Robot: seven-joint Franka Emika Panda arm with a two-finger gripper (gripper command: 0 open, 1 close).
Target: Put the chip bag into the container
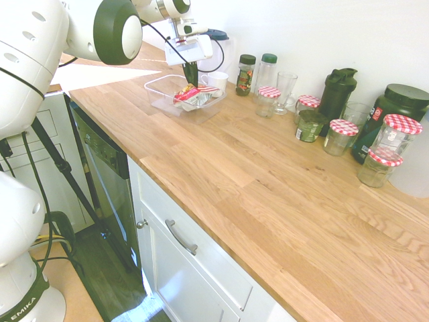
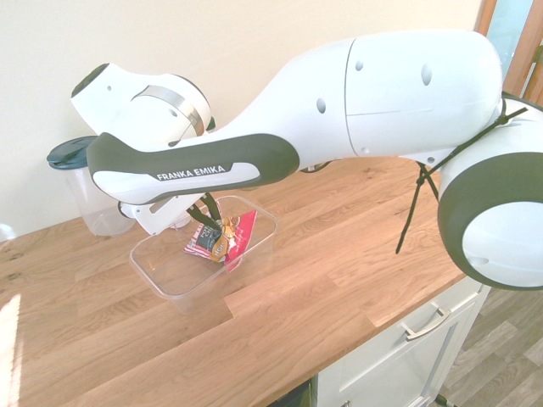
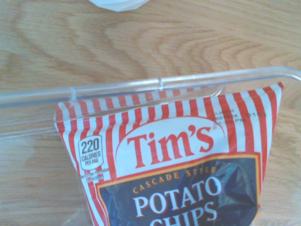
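Note:
The chip bag (image 1: 194,96) (image 2: 222,239), red-and-white striped with a dark panel, stands tilted inside the container (image 1: 161,100) (image 2: 170,280), a clear shallow tub at the far left of the wooden counter. My gripper (image 1: 191,75) (image 2: 206,219) reaches down into the tub, its dark fingers close together at the bag's top edge. The wrist view shows the chip bag (image 3: 178,160) close up, its top end against the container rim (image 3: 160,84).
A white mug (image 1: 216,82) stands just behind the tub, and a clear pitcher with a blue lid (image 2: 85,191) beside it. Jars with red-checked lids (image 1: 268,100) (image 1: 343,136), a glass and dark bottles (image 1: 337,94) line the wall. The counter's front edge (image 1: 167,194) runs over the cabinets.

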